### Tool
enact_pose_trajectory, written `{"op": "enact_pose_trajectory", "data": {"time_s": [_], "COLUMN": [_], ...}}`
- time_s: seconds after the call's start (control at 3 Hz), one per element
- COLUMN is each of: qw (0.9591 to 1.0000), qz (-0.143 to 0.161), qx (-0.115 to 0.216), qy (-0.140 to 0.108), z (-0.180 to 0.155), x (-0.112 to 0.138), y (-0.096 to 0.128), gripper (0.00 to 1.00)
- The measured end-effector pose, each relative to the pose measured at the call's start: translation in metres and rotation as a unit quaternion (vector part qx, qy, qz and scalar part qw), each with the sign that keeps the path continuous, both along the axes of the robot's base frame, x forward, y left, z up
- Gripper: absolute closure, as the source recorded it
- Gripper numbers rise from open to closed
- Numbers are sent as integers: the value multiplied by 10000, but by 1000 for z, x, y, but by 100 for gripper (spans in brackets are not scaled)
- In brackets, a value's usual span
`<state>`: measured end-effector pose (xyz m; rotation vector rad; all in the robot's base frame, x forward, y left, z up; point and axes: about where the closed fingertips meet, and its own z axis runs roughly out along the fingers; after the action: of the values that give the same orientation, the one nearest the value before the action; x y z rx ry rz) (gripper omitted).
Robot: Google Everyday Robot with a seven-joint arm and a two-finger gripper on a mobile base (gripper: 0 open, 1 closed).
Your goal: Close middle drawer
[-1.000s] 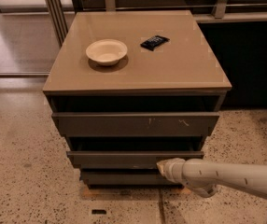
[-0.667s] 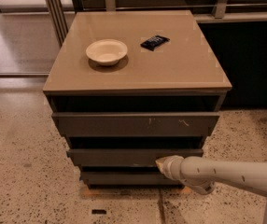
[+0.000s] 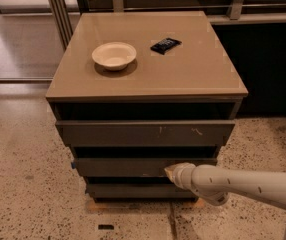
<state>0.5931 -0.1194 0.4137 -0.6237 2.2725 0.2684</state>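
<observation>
The middle drawer (image 3: pixel 128 166) is the plain grey-brown front between the wider scratched top drawer (image 3: pixel 143 133) and the narrower bottom drawer (image 3: pixel 133 190). It stands slightly pulled out, with a dark gap above it. My gripper (image 3: pixel 170 173) is at the end of the white arm that comes in from the right. Its tip rests against the middle drawer's front, right of centre.
The cabinet top (image 3: pixel 193 74) carries a cream bowl (image 3: pixel 114 55) and a small black packet (image 3: pixel 165 45). Speckled floor lies all round. A dark counter base (image 3: pixel 268 69) stands to the right, metal posts (image 3: pixel 58 14) at the back left.
My arm has moved left and forward, and the gripper tip now presses on the middle drawer's front. The drawer sits a little further in.
</observation>
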Motion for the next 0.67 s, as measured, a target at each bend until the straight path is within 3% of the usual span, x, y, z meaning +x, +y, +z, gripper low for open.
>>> {"op": "enact_pose_trajectory", "data": {"time_s": [0.67], "qw": [10000], "qz": [1], "qx": [0], "qy": [-2], "z": [0], "x": [-3], "y": [1], "gripper": [100]}}
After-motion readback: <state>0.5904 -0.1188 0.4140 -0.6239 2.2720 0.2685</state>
